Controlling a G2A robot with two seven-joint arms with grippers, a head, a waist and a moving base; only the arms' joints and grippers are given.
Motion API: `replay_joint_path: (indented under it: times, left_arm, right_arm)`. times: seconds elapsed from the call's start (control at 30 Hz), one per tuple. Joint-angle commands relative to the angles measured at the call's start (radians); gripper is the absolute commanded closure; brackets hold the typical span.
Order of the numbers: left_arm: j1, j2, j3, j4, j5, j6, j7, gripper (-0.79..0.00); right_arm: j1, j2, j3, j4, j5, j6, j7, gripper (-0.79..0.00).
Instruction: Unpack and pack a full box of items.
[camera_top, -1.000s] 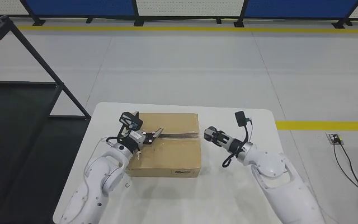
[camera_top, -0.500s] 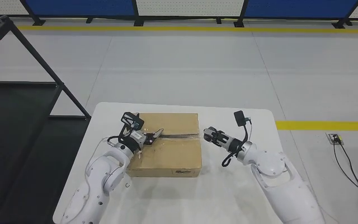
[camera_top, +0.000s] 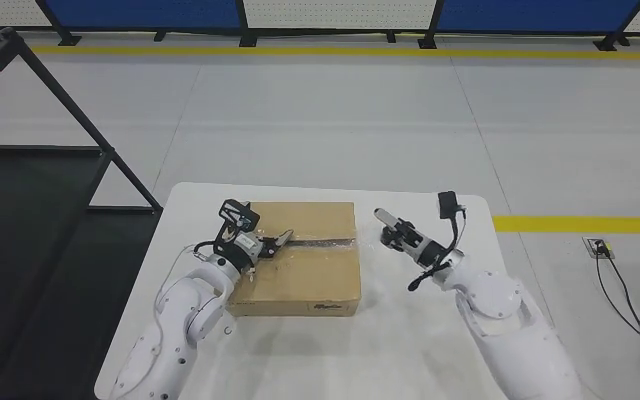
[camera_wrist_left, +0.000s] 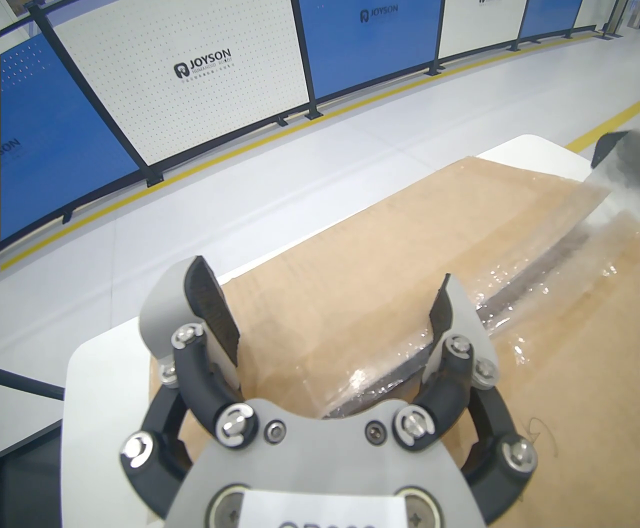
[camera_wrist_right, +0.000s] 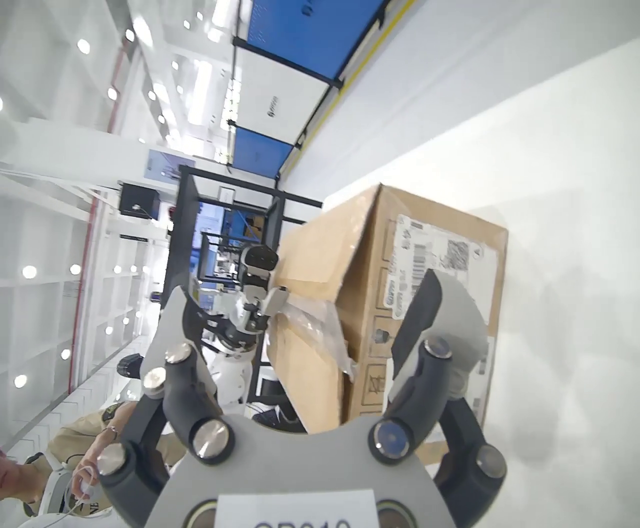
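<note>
left claw (camera_wrist_left: 322, 274) wide over box (camera_top: 305, 275) seam | right claw (camera_wrist_right: 305, 286) wide beside | risk: tape (camera_wrist_left: 530, 280) holds, box slides

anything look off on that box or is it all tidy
The clear tape along the box's top seam is wrinkled, and a crumpled strip hangs loose over the end nearest the right gripper. Nothing else stands out.

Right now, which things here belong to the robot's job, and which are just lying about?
Job: cardboard box, clear tape on its seam, left gripper, right gripper, both open.
Just there: white table under the box, black frame beside it, floor socket.
</note>
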Motion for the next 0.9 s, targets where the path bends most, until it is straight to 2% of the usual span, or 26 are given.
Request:
replay_joint_path:
  times: [0.0,0.13,0.17,0.2,0.23,0.27,0.3,0.47,0.67,0.87]
  left_arm:
    - [0.0,0.0,0.0,0.0,0.0,0.0,0.0,-0.785]
    - [0.0,-0.001,0.0,0.001,-0.001,0.001,0.001,-0.785]
    - [-0.001,-0.002,0.0,0.001,0.0,0.001,0.001,-0.785]
    - [-0.001,-0.002,0.0,0.002,0.0,0.001,0.001,-0.785]
    - [-0.001,-0.002,0.0,0.002,0.0,0.001,0.002,-0.785]
    - [-0.001,-0.002,-0.001,0.002,0.0,0.001,0.002,-0.785]
    - [-0.001,-0.002,-0.001,0.003,-0.001,0.002,0.003,-0.785]
    - [-0.002,-0.003,-0.002,0.005,-0.001,0.003,0.005,-0.785]
    - [-0.001,-0.004,-0.005,0.007,-0.006,0.001,0.007,-0.785]
    - [-0.002,-0.005,-0.005,0.009,-0.01,-0.003,0.009,-0.785]
  right_arm:
    - [-0.036,0.001,0.032,-0.035,0.045,-0.095,-0.036,-0.785]
    - [-0.083,0.006,0.059,-0.092,0.107,-0.2,0.024,-0.785]
    - [-0.083,0.007,0.057,-0.097,0.11,-0.197,0.041,-0.717]
    - [-0.078,0.007,0.049,-0.101,0.113,-0.187,0.07,-0.376]
    - [-0.067,0.007,0.04,-0.098,0.125,-0.171,0.105,-0.265]
    - [-0.052,0.007,0.029,-0.087,0.129,-0.143,0.136,-0.099]
    - [-0.032,0.006,0.016,-0.074,0.123,-0.111,0.159,-0.003]
    - [0.076,-0.006,-0.065,0.015,0.082,0.03,0.208,0.0]
    - [0.168,-0.019,-0.147,0.09,0.008,0.113,0.253,0.0]
    - [0.211,-0.027,-0.192,0.11,-0.054,0.179,0.258,0.0]
